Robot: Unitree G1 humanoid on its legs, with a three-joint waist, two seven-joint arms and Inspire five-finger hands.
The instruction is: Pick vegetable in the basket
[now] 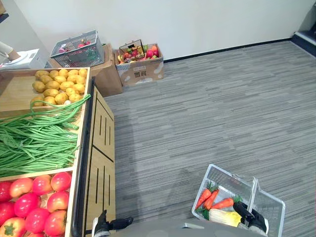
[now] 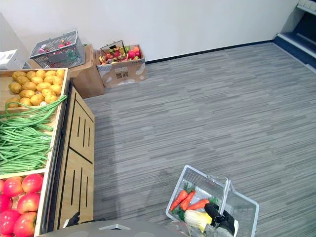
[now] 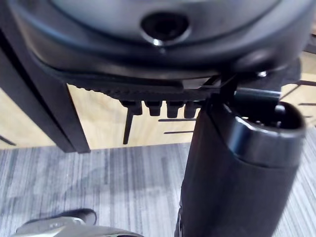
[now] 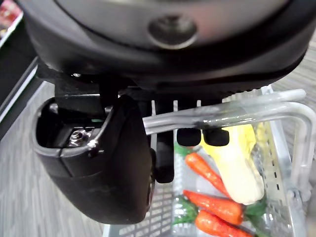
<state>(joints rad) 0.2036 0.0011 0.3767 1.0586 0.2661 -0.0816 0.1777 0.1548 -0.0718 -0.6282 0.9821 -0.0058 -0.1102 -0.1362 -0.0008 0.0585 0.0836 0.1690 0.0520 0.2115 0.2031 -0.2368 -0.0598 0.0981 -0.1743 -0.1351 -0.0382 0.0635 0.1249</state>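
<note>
While the right robot hand (image 1: 248, 214) curls round the handle (image 4: 232, 112) of the basket (image 1: 231, 172) at 5 o'clock, carrots (image 1: 211, 198) and a pale yellow vegetable (image 1: 224, 216) already lie inside it. A swing of that arm could tip the load, since the grip is on one thin bar. The left robot hand (image 1: 102, 224) hangs at 7 o'clock beside the desk (image 1: 101, 163); its fingers are spread wide. Reaching for the green beans (image 1: 34, 138) at 9 o'clock, it might clip the desk edge or drag loose pods off
</note>
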